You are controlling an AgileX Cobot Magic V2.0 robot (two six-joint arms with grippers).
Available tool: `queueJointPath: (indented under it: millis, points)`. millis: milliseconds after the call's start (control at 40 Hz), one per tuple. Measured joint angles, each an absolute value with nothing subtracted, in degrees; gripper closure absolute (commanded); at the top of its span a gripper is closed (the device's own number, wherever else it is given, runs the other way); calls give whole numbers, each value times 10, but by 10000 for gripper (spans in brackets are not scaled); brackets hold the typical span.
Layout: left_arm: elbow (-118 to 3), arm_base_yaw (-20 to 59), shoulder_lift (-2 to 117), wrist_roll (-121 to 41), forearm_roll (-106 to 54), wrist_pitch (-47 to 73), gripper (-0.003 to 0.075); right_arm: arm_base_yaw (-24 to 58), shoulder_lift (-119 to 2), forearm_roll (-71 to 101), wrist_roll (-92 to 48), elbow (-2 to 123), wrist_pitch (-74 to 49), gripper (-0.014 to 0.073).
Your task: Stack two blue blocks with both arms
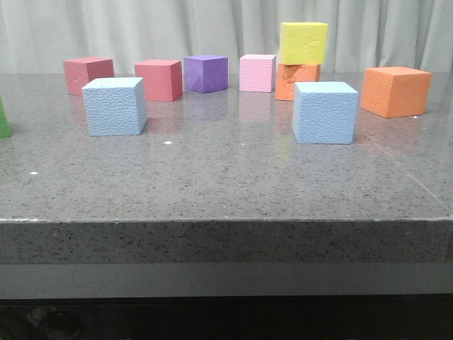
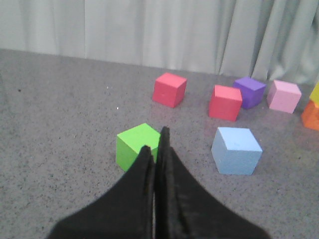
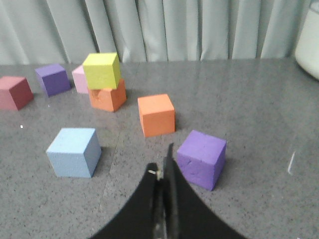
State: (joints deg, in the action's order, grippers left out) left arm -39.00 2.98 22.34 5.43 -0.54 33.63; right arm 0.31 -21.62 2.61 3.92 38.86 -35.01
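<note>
Starting approach phase — I found both blue blocks (image 1: pixel 115 106) (image 1: pixel 325 112) resting on table (image 1: pixel 212 177), well apart, untouched. Left gripper (image 2: pixel 155 144) and right gripper (image 3: pixel 162 169) pressed together, empty. Next move required spreading jaws, descending over one block.

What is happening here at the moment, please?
Nothing is being handled yet. The two blue blocks stand apart on the table: the left blue block near the red cubes, the right blue block in front of a yellow cube that sits on an orange cube. The left gripper and the right gripper are both shut and empty, hanging above the table, so the stacking has not begun.
</note>
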Motion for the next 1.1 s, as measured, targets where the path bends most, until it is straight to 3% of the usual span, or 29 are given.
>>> queueJointPath:
  millis: [375, 475, 600, 675, 775, 1100]
  points:
    - [-390, 30, 309, 54, -5, 356, 713, 3, -325, 26, 39, 390, -372, 657]
    - [-390, 30, 321, 54, -6, 360, 545, 3, -345, 26, 39, 390, -379, 564]
    - [-390, 30, 324, 54, -6, 360, 227, 3, -361, 26, 30, 390, -381, 256]
    - [-390, 30, 324, 54, -6, 360, 140, 3, -367, 29, 26, 390, -381, 68]
    - [-390, 31, 324, 53, -10, 360, 133, 10, -380, 39, 17, 390, -381, -38]
    - [-390, 138, 324, 0, -32, 360, 133, 146, -480, 63, -22, 463, -413, -41]
